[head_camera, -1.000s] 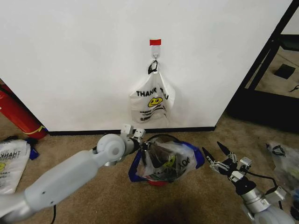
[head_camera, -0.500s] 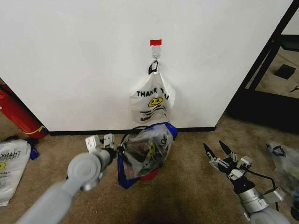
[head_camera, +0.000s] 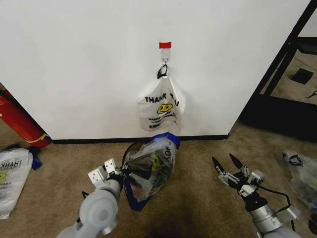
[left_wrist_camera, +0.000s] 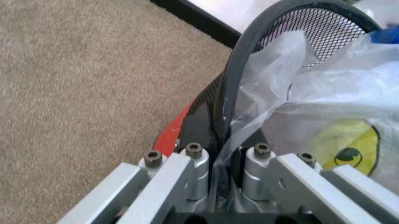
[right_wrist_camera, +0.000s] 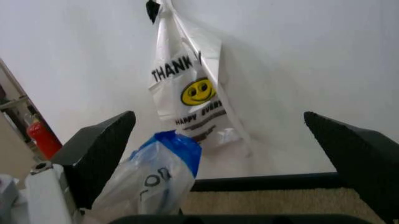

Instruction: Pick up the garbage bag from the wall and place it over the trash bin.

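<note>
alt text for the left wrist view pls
The left gripper is shut on the black mesh trash bin's rim and a fold of the clear garbage bag, whose yellow smiley shows, above beige carpet.

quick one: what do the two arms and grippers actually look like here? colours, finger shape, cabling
Left arm: smooth light-grey shell with a round joint housing. Left gripper: silver machined-metal blocks with dark socket-head screws visible in the left wrist view. Right gripper: two slim, pointed black fingers on a silver and black mount, above a grey wrist with a dark band. A thin black cable loops beside that wrist.
</note>
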